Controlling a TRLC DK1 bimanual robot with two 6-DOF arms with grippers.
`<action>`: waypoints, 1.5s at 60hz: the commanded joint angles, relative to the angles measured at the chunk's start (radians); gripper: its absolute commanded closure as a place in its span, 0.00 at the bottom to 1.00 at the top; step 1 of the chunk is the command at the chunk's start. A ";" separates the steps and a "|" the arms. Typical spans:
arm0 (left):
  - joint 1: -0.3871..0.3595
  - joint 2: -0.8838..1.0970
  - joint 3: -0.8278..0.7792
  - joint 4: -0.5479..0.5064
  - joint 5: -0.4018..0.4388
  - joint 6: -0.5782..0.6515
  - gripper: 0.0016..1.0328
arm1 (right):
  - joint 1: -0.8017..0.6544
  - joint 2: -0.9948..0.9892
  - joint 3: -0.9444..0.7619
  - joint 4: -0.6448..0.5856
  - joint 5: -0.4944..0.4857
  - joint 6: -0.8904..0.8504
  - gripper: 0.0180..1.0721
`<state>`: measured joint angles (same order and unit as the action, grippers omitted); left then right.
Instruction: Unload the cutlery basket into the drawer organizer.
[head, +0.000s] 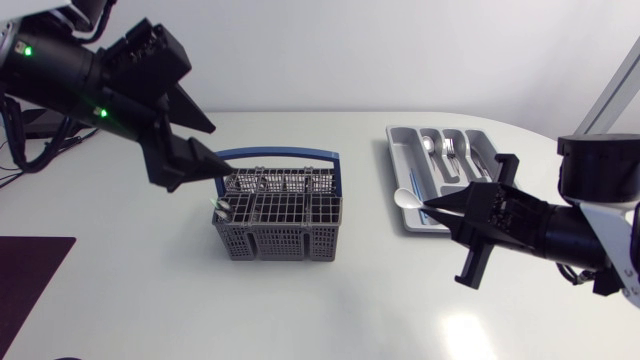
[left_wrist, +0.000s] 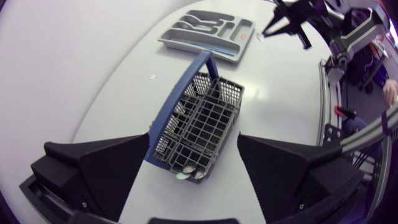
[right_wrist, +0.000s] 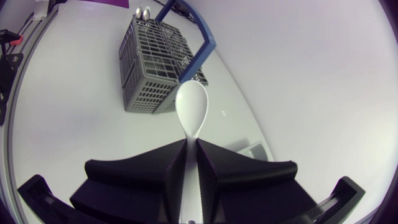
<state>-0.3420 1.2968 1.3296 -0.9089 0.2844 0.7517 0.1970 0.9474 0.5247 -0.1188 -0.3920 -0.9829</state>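
The grey cutlery basket (head: 275, 218) with a blue handle (head: 280, 153) stands mid-table. Two spoon heads (left_wrist: 188, 174) stick up from its end compartment, seen also in the right wrist view as spoon heads (right_wrist: 142, 11). My left gripper (head: 212, 152) hangs open above that end, its fingers (left_wrist: 109, 165) spread wide on either side of the basket (left_wrist: 202, 121) without touching it. My right gripper (head: 432, 207) is shut on a white spoon (head: 407, 199) at the near edge of the grey drawer organizer (head: 440, 165). The white spoon (right_wrist: 191, 111) points forward from the right gripper (right_wrist: 191, 148).
The organizer (left_wrist: 208, 31) holds forks and spoons in its slots. A dark mat (head: 25, 275) lies at the table's left front edge. Bare white tabletop lies between basket and organizer and along the front.
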 joint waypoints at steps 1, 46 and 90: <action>0.006 -0.045 -0.072 0.018 -0.002 0.130 0.04 | -0.108 0.077 0.057 -0.047 -0.076 -0.126 0.85; 0.037 -0.090 -0.247 0.076 -0.044 0.469 0.05 | -0.596 0.774 0.514 -0.324 -0.191 -0.751 0.87; 0.032 -0.133 -0.348 0.145 -0.044 0.646 0.06 | -0.545 0.913 0.546 -0.257 -0.054 -0.772 0.36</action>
<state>-0.3141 1.1831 1.0142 -0.7666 0.2443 1.3483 -0.3538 1.8660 1.0973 -0.3851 -0.4564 -1.7473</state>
